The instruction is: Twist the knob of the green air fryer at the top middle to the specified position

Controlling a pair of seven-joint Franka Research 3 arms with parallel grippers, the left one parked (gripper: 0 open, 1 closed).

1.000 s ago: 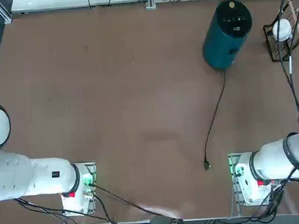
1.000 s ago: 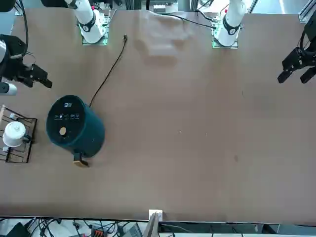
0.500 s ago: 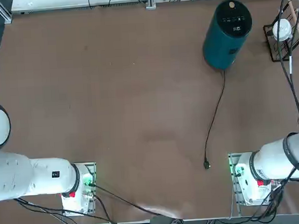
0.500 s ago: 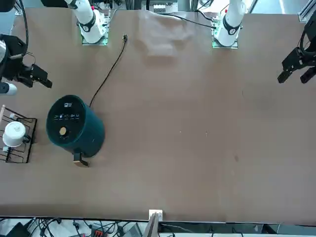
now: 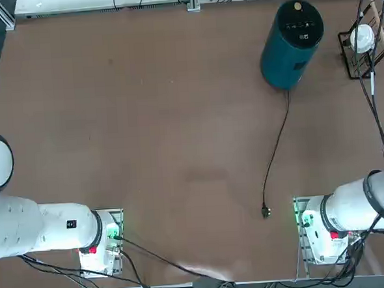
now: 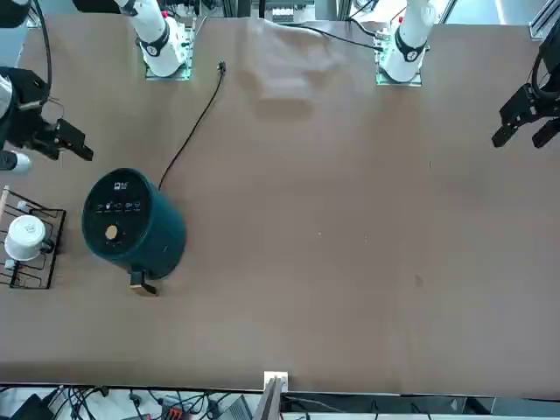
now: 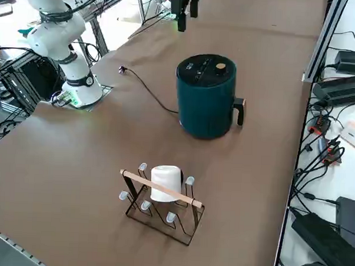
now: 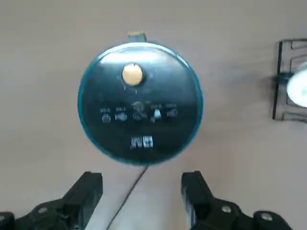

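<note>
Brown table (image 5: 146,134), mostly bare. Green air fryer (image 5: 290,43) stands upright at the far right; wire rack (image 5: 362,45) with white mug just right of it, power cord (image 5: 277,145) trailing near. Right gripper (image 8: 141,191) hangs above, fingers (image 8: 88,189) wide open, empty, short of the fryer. Knob (image 8: 133,74) sits at the panel's far rim. Centre over it, descend straight, pinch squarely before turning; avoid the icons.

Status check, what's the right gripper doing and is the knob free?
Right gripper open, empty, above the green air fryer. Knob untouched. Nothing in the way.
</note>
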